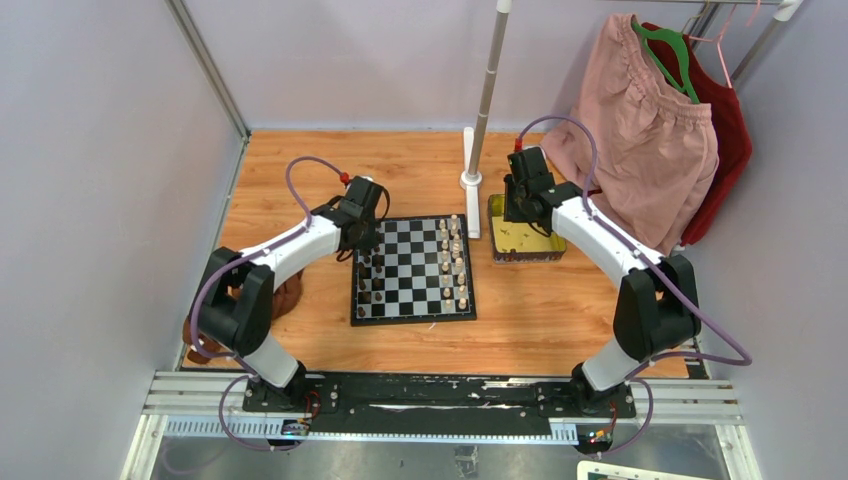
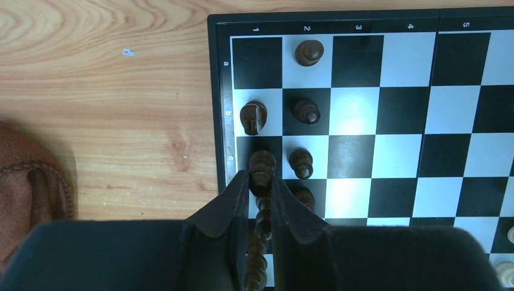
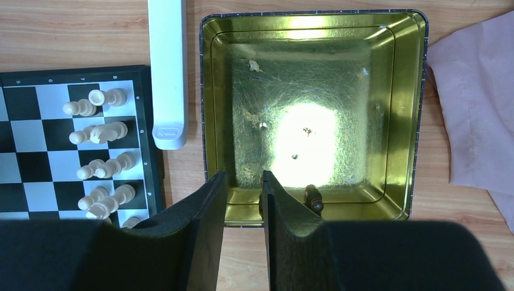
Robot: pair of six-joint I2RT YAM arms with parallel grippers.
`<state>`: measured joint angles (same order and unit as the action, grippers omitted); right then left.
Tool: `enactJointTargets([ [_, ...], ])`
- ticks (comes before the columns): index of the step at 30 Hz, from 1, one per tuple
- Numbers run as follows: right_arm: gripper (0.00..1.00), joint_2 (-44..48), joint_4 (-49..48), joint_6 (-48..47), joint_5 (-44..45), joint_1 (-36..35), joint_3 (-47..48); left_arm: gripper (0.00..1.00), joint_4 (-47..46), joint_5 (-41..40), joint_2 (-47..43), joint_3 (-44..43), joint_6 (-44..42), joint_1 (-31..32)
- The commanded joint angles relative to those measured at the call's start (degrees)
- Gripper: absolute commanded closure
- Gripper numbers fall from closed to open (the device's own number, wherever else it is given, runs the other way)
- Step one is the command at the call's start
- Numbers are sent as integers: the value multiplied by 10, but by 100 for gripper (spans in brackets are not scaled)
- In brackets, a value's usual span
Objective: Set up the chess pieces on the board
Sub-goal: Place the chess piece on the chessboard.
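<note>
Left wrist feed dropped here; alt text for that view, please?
The left gripper has its jaws closed on a dark piece at the board edge, column 1. Other dark pieces stand nearby in columns 1 and 2; wooden table lies left.

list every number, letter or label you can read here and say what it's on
"1" "2" "3" "4" "5": printed along the top rim of the chessboard in the left wrist view.
"a" "b" "c": printed down that board's left rim.
In the right wrist view, the rim marks on the board are too small to read.
The small embossed mark on the white post base is unreadable.
The gold tray has no text.
</note>
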<state>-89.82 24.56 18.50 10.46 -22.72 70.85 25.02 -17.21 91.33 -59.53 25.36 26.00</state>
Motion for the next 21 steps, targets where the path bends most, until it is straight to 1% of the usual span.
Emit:
enactJointTargets([
  [1, 68, -7, -3, 3, 1, 7, 19, 90, -27, -19, 8, 8, 3, -5],
  [11, 68, -11, 1, -1, 4, 7, 25, 88, -39, -26, 17, 16, -1, -6],
  [15, 68, -12, 1, -2, 5, 8, 26, 86, -42, -27, 22, 17, -2, -7],
  [21, 68, -16, 4, -3, 4, 8, 32, 67, -41, -28, 20, 17, -2, -7],
])
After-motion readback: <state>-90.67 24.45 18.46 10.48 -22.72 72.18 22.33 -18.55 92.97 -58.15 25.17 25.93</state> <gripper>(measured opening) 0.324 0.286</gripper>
